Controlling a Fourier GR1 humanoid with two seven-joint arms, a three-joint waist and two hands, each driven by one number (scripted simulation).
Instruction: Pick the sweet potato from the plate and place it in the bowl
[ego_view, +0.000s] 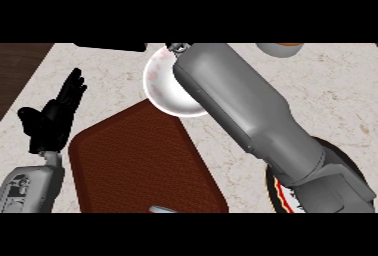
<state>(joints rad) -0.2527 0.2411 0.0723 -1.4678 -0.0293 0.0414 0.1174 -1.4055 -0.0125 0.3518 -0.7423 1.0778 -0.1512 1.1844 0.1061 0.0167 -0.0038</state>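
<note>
Left hand (53, 117) at 9 o'clock: fingers straight, spread, touching nothing. Right hand seemingly past the 12 o'clock edge above bowl (164, 87); state can't tell.

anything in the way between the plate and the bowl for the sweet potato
Nothing visible stands on the counter between plate and bowl. Only the right forearm lies over that stretch, covering part of both. The sweet potato does not show.
</note>
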